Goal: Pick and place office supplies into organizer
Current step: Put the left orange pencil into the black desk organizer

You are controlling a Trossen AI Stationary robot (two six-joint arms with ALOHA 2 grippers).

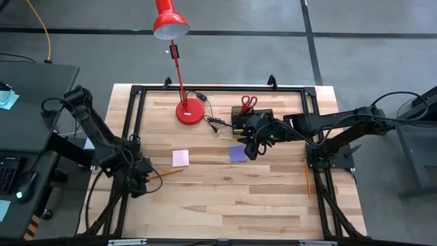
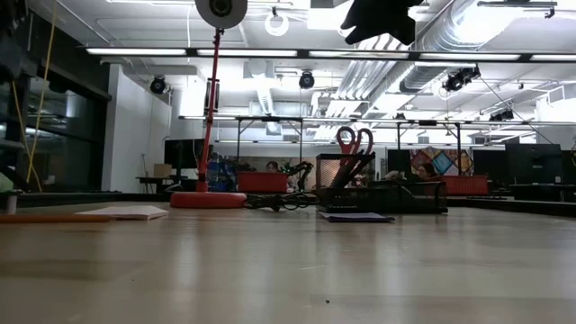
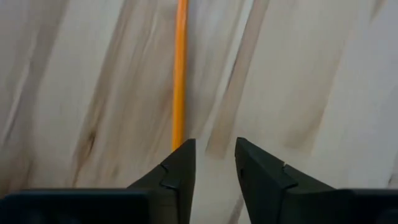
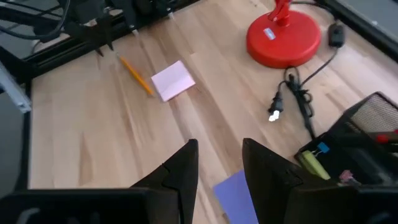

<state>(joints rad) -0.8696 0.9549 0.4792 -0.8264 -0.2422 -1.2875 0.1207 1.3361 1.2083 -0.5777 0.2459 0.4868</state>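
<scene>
My left gripper point(image 3: 214, 146) is low over the table near its left edge, open by a narrow gap. An orange pencil point(image 3: 180, 74) lies flat ahead of it, off to the side of the gap point(image 1: 171, 172). My right gripper point(image 4: 219, 146) is open and hovers high above the purple sticky pad point(image 4: 233, 196), just in front of the black organizer point(image 1: 251, 121). Red-handled scissors point(image 1: 248, 104) stand upright in the organizer. The pink pad point(image 1: 180, 158) lies flat between the arms. A second pencil point(image 1: 308, 179) lies near the table's right edge. My left gripper has the pencil's near end point(image 3: 178, 140) running up to one fingertip point(image 3: 183, 155), outside the gap. I cannot tell whether they touch. The pencil lies flat on the table, along the fingers' direction.
The red lamp base point(image 1: 190, 111) stands at the far side, left of the organizer, with its black cable and plug point(image 4: 277, 112) trailing between them. A black frame borders the table's far and side edges. Bare wood fills the near half.
</scene>
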